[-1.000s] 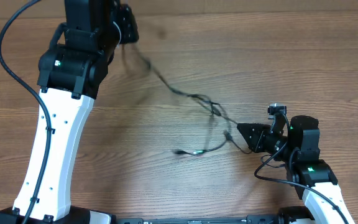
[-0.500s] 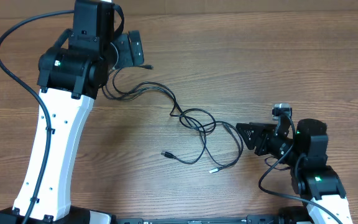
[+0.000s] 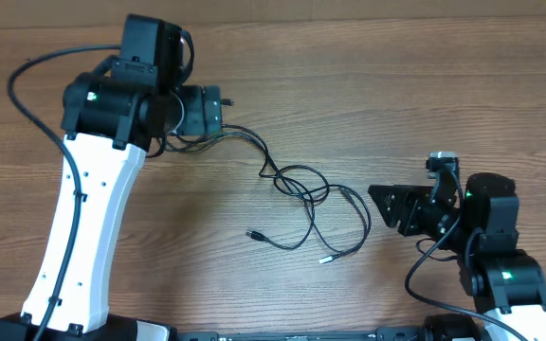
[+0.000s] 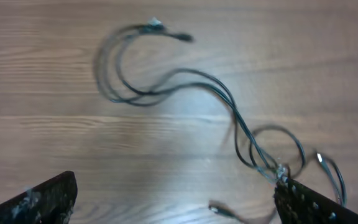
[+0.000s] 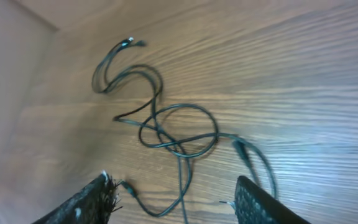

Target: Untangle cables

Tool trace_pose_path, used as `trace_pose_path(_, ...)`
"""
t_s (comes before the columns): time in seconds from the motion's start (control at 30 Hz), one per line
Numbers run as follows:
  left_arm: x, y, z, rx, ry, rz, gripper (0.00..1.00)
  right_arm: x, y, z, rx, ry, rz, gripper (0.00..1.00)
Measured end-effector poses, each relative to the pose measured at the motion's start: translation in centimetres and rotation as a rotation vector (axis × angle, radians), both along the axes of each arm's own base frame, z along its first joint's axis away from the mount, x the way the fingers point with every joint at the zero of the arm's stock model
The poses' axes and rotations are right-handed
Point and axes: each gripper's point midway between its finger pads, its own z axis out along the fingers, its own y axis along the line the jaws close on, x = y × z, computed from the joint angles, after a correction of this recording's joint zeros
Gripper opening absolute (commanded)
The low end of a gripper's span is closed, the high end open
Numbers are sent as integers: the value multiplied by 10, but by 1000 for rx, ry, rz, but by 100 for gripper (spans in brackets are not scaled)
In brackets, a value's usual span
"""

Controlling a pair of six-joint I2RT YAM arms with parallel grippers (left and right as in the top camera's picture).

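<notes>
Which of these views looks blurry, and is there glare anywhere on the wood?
Overhead: sharp, evenly lit. Left wrist: the cables smear with motion blur, worst at the upper-left loop. Right wrist: softer, bluish sheen on the table at right.

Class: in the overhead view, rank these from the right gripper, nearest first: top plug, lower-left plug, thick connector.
1. The thick connector, just left of the right gripper.
2. The lower-left plug, toward mid-table.
3. The top plug, beside the left gripper.
</notes>
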Motion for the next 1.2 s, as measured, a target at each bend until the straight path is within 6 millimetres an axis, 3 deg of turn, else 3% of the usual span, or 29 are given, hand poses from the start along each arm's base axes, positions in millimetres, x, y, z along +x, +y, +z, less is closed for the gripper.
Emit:
trace_pose_path(0.17, -10, -22, -42, -66, 98, -130, 100, 5, -8, 18, -35, -28, -43, 69)
trace_pose_path(0.37, -20, -48, -93, -191, 183, -223, 96, 4, -12, 17, -54, -20, -62, 70)
trace_pose_path(0.5, -25, -63, -122, -313, 233, -165, 94, 6, -14, 17, -59, -26, -68, 70)
trace_pose_path(0.67, -23, -78, -154, -428, 242, -64, 85, 6, -14, 17, -61, -27, -70, 70)
trace_pose_path(0.77, -26, -98, -163, -487, 251, -29, 75, 6, -14, 18, -61, -29, -71, 70)
trace_pose_path(0.97, -39, -131, -174, -488, 261, 22, 78, 7, -14, 18, -61, -32, -72, 70)
trace_pose_path(1.2, -40, -133, -182, -442, 246, 228, 78, 3, -14, 13, -64, -4, -70, 70)
